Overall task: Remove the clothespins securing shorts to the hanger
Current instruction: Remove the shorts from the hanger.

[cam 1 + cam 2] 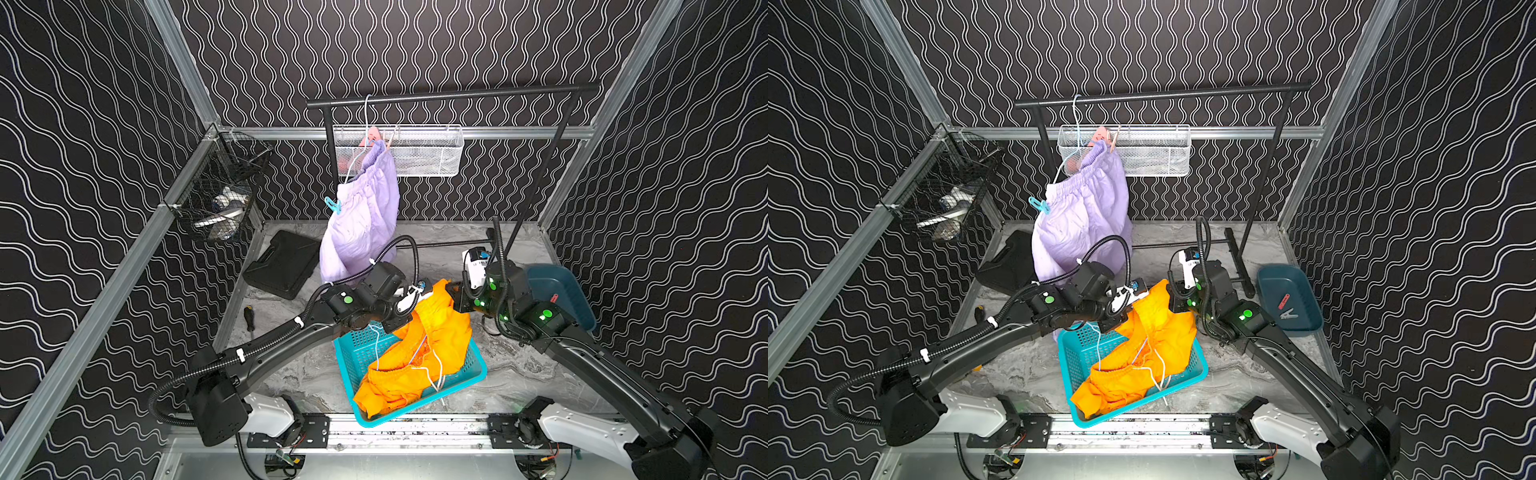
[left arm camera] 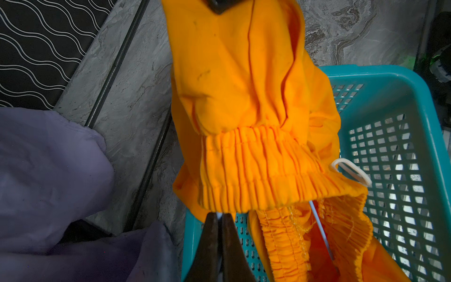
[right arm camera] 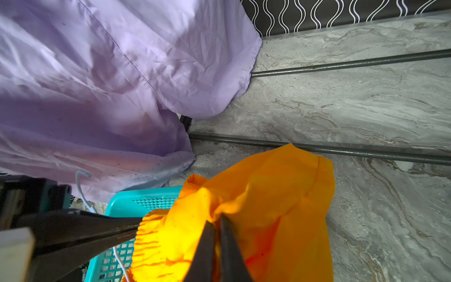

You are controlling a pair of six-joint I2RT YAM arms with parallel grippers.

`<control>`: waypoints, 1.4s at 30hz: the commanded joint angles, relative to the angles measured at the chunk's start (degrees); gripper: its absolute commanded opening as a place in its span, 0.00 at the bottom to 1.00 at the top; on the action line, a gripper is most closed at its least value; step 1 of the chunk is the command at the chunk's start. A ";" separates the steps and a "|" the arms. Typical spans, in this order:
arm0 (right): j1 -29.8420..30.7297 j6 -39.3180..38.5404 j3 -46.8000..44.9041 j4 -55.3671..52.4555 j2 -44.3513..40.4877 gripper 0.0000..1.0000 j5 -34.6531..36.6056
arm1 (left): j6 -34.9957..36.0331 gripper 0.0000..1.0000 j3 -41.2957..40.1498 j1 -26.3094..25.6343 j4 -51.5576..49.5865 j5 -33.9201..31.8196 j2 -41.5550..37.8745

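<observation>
Left gripper [image 2: 219,216] is pinched tight on the elastic waistband of the orange shorts [image 2: 244,97]. Right gripper [image 3: 218,221] is clamped on their fabric, over the teal basket [image 1: 349,361]. Light blue clothespin [image 1: 333,205] bites the hanging lilac shorts [image 1: 365,216] at their 9 o'clock edge.

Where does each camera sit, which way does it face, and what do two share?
Top views: high in front, looking down at the rail; left arm, right arm show.
Left wrist: on the left arm, facing orange shorts and the teal basket; own shut jaws show.
Right wrist: on the right arm, facing orange shorts; both arms' jaws show.
Shared: both wrist views catch the lilac shorts.
</observation>
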 commanded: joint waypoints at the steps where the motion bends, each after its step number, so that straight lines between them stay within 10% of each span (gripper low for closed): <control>1: 0.25 -0.13 0.79 -0.49 0.18 0.00 2.81 | 0.73 0.00 0.26 0.01 -1.42 0.90 -0.59; 29: -2.83 9.48 -4.31 5.70 -3.64 0.00 28.94 | -2.04 0.00 -10.06 -0.79 1.53 -6.22 -13.99; 42: -2.11 7.65 -9.76 14.01 -1.50 0.00 -10.42 | -5.29 0.00 -2.87 -0.80 3.43 -9.90 -13.58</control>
